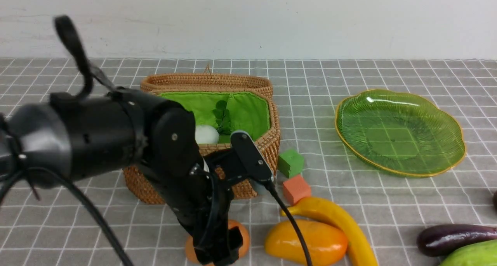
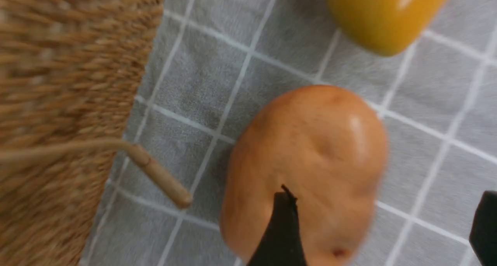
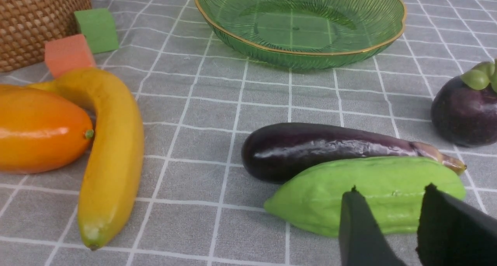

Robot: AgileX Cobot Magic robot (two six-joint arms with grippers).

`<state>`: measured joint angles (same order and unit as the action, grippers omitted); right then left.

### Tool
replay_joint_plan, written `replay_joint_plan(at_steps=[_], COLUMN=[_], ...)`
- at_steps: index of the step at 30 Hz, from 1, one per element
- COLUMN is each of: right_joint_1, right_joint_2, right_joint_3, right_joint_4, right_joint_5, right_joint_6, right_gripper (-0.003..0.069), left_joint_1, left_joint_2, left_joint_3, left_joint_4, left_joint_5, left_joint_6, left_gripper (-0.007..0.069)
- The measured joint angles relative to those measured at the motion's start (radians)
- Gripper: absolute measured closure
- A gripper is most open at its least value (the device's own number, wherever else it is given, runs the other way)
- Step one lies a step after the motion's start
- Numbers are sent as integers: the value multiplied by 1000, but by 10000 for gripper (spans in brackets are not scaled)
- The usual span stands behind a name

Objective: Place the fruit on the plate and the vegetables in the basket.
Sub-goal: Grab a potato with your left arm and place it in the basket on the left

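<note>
left gripper point(image 2: 384, 204), jaws wide, hangs over the potato point(image 2: 310, 153), probably to lift it into the basket point(image 1: 205, 79); right gripper point(image 3: 391, 190), slightly parted, empty.

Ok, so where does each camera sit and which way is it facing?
Front: between the arms, facing forward over the basket and plate; the left arm fills its left.
Left wrist: on that wrist, looking down at the potato; left gripper fingertips show.
Right wrist: on that wrist, looking low across the cucumber toward the plate; right gripper fingertips show.
Shared: front and right wrist both show the plate.
</note>
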<state>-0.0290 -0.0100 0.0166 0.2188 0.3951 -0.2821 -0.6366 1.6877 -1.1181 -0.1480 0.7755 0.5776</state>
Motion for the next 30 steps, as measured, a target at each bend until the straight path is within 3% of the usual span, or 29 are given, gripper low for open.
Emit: replay_joint_plan(at_steps=[4, 15, 26, 30], right_joint_1=[0, 0, 0, 0], right_joint_2=[0, 0, 0, 0], right_joint_3=[0, 0, 0, 0], right_joint_4=[0, 0, 0, 0], right_joint_5=[0, 0, 0, 0], right_joint_6=[0, 0, 0, 0], right_gripper=[417, 417, 417, 417], left_joint_1=[6, 3, 9, 82], left_joint_2=[79, 113, -76, -166], left_joint_3=[-17, -15, -159, -224], left_joint_4=[49, 44, 83, 112], left_joint_5=[-90, -15, 129, 28], left_joint_6=[31, 52, 52, 55], left_gripper=[41, 75, 75, 75])
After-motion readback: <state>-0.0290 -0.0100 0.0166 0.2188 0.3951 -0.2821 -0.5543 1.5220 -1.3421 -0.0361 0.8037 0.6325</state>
